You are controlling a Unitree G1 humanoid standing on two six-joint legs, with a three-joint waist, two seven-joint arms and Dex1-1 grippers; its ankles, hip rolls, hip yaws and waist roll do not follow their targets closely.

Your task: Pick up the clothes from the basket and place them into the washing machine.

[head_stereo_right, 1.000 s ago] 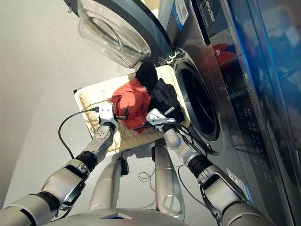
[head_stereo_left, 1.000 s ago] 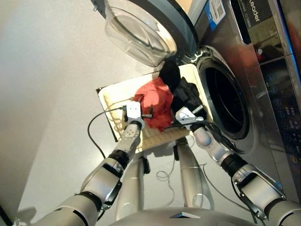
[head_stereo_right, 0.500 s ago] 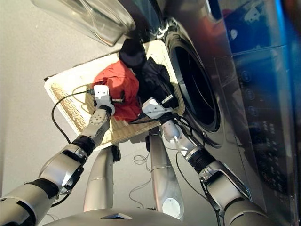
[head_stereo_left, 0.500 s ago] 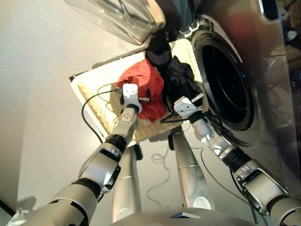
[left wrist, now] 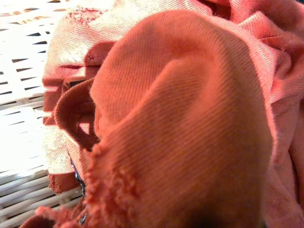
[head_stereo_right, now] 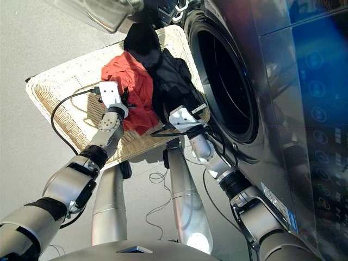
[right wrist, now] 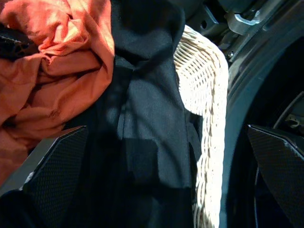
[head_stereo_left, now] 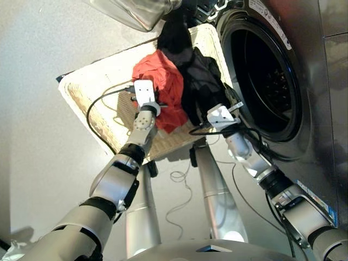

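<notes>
The cream wicker basket [head_stereo_left: 87,92] stands on the floor in front of the washing machine [head_stereo_left: 261,76], whose drum is dark and whose door is open. The clothes lie in a heap in the basket: an orange-red garment [head_stereo_left: 163,87], a black garment [head_stereo_left: 201,81] beside it, and another dark one [head_stereo_left: 174,35] at the far end. My left gripper [head_stereo_left: 158,102] is pressed against the orange-red garment [left wrist: 180,118], which fills its wrist view. My right gripper [right wrist: 161,190] is open just over the near edge of the black garment [right wrist: 147,118], holding nothing.
The round glass door [head_stereo_left: 136,11] hangs open above the basket's far end. A black cable [head_stereo_left: 92,117] loops from my left wrist across the basket's bare weave. The basket rim [right wrist: 204,95] sits close against the machine's front. Grey floor surrounds the basket on the left.
The camera has tilted down and closer, so basket and drum sit higher and larger in the picture. Both grippers remain at the clothes, the left now slightly further onto the orange-red garment.
</notes>
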